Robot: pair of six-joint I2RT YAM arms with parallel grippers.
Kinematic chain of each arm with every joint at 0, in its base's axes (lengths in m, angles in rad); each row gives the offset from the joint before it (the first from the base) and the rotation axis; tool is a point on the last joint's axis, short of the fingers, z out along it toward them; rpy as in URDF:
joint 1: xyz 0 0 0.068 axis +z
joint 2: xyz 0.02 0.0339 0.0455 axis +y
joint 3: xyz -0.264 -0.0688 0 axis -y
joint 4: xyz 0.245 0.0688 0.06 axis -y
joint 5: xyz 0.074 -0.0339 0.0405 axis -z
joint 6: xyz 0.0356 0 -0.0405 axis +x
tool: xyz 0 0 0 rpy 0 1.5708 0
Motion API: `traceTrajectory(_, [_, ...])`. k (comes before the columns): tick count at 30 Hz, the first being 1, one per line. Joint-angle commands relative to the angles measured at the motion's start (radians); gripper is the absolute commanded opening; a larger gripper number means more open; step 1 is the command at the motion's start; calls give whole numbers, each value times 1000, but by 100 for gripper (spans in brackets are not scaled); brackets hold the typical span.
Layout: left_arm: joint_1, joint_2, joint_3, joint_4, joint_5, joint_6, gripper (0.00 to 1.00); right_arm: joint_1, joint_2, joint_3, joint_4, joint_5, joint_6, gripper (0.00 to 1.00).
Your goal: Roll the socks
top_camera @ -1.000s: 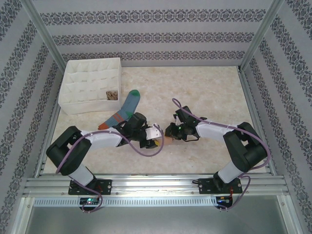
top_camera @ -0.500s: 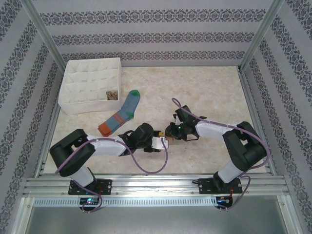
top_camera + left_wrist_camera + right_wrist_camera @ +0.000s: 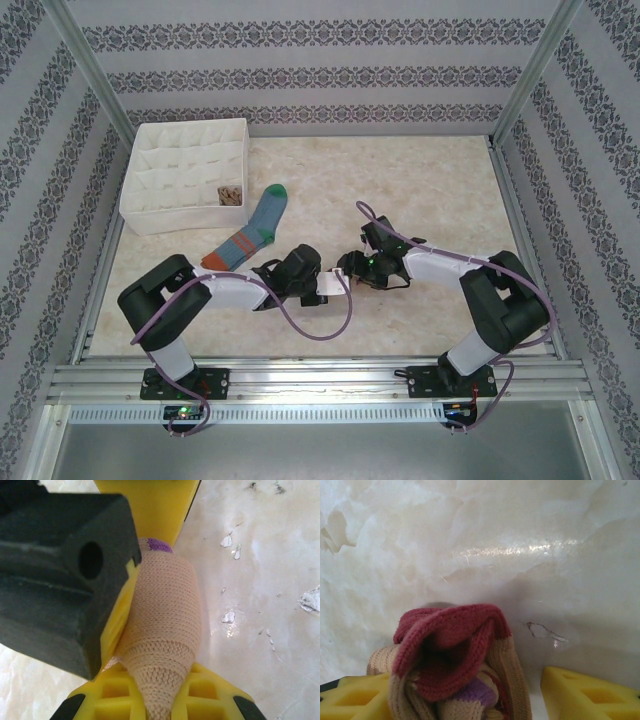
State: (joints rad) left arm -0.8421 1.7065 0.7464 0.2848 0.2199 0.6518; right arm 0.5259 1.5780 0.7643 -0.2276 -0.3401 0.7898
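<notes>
Marbled tabletop [image 3: 430, 180]: the left gripper [image 3: 157, 700] clamps the tan sock [image 3: 162, 625], which stretches toward the right gripper [image 3: 470, 690]. That one seems open around the maroon end [image 3: 450, 630].

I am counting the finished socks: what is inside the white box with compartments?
A rolled brown patterned sock sits in the near right corner compartment of the box. The dividing walls cover parts of other compartments' floors.

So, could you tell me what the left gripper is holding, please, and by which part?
The left gripper is shut on the rolled tan sock, pinching its narrow plain-tan end, opposite the maroon cuff.
</notes>
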Motion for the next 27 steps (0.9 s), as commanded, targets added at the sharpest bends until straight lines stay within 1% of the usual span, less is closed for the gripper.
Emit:
traceTrajectory(1, [73,1,-25,38,206,-186,0,3,-37,-55,-21,-15,93,70])
traceTrajectory(4, [102,14,-36,114,269,-269,0,10,-41,-63,6,-22,137,70])
traceTrajectory(7, [119,25,-40,156,317,-319,0,20,-36,-69,25,-25,176,71])
traceTrajectory(10, [127,24,-30,145,353,-319,0,26,-36,-81,47,-27,208,72])
traceTrajectory(13, [142,21,-32,142,433,-304,0,27,-36,-86,73,-26,232,72])
traceTrajectory(14, [147,19,-33,141,445,-305,0,28,-35,-85,84,-29,243,72])
traceTrajectory(20, [167,24,-39,158,466,-324,0,34,-17,-82,177,-60,330,72])
traceTrajectory(27, [176,35,-42,179,480,-329,0,73,12,-44,210,-82,381,72])
